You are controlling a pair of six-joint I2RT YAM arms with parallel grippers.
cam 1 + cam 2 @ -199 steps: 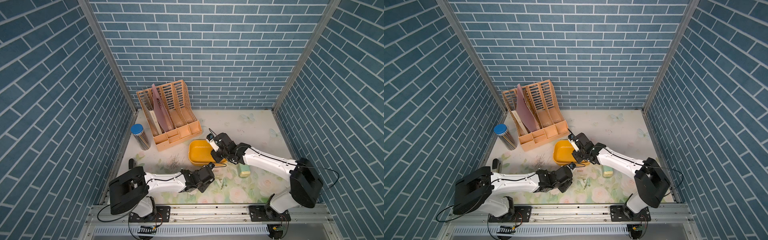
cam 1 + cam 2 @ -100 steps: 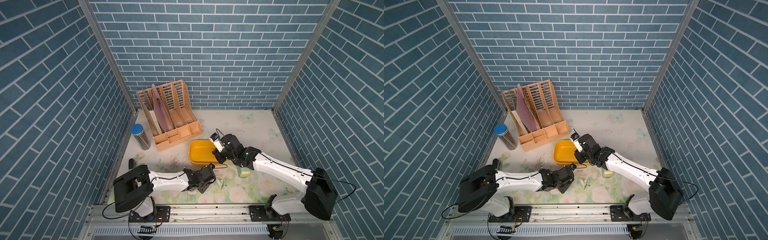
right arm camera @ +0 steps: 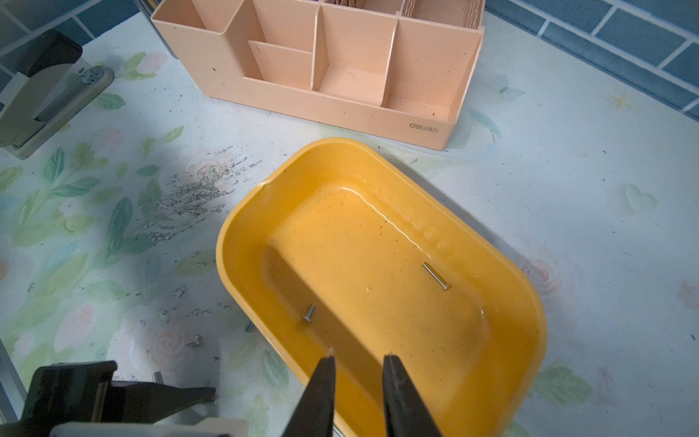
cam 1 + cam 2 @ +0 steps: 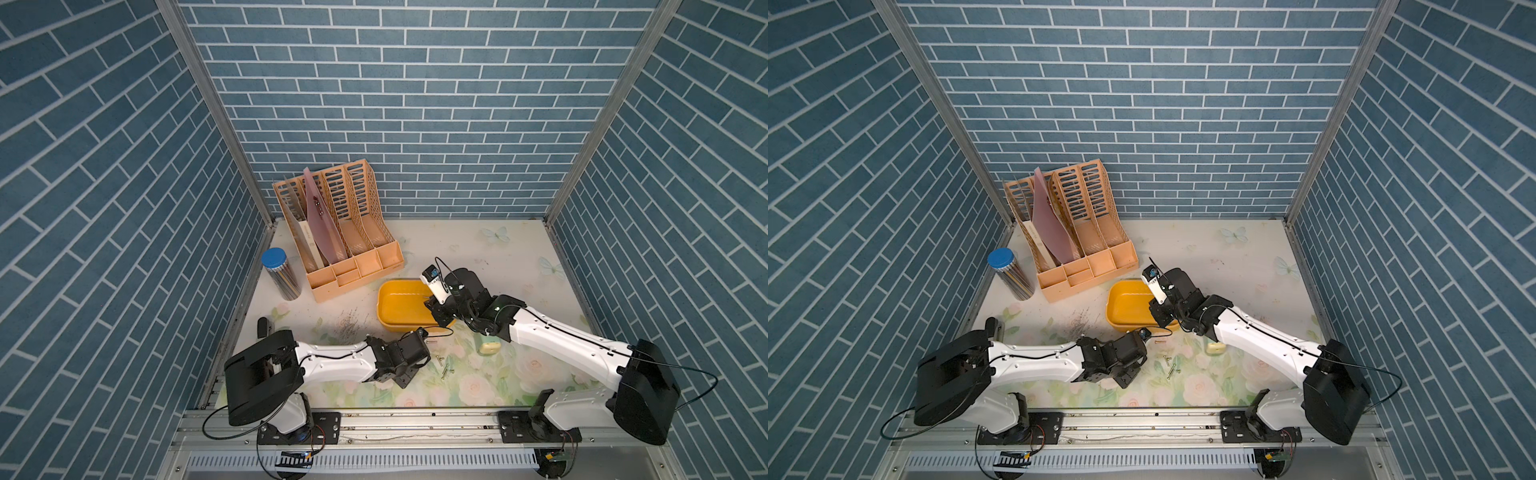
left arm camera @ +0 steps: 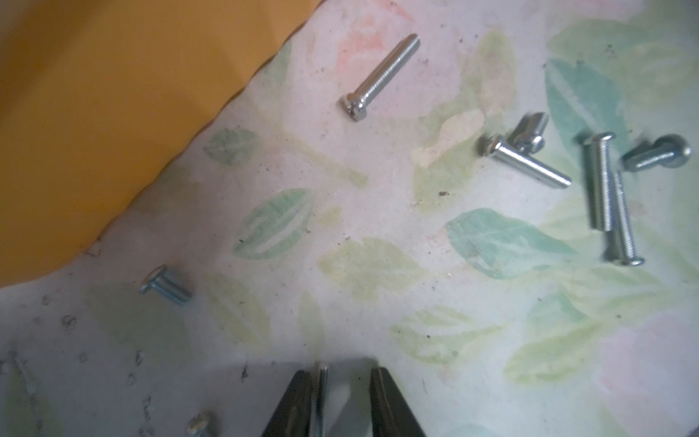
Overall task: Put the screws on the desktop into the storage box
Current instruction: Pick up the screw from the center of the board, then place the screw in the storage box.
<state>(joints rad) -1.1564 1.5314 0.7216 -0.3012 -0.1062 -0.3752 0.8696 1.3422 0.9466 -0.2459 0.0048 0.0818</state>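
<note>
Left pincer (image 5: 346,372): nearest, low over the surface (image 5: 378,287), tips narrowly apart with one screw shaft against a finger, evidently set to lift it. Screws (image 5: 380,77): several loose just to the right. Storage box (image 3: 242,212): beyond, holding two. Right pincer (image 3: 359,363): above its right rim, slightly apart, empty. Since a second ago, the right shoulder has swung rightward.

The peach file organizer (image 3: 340,102) carries the embossed brand "deli 得力" on its front corner.
</note>
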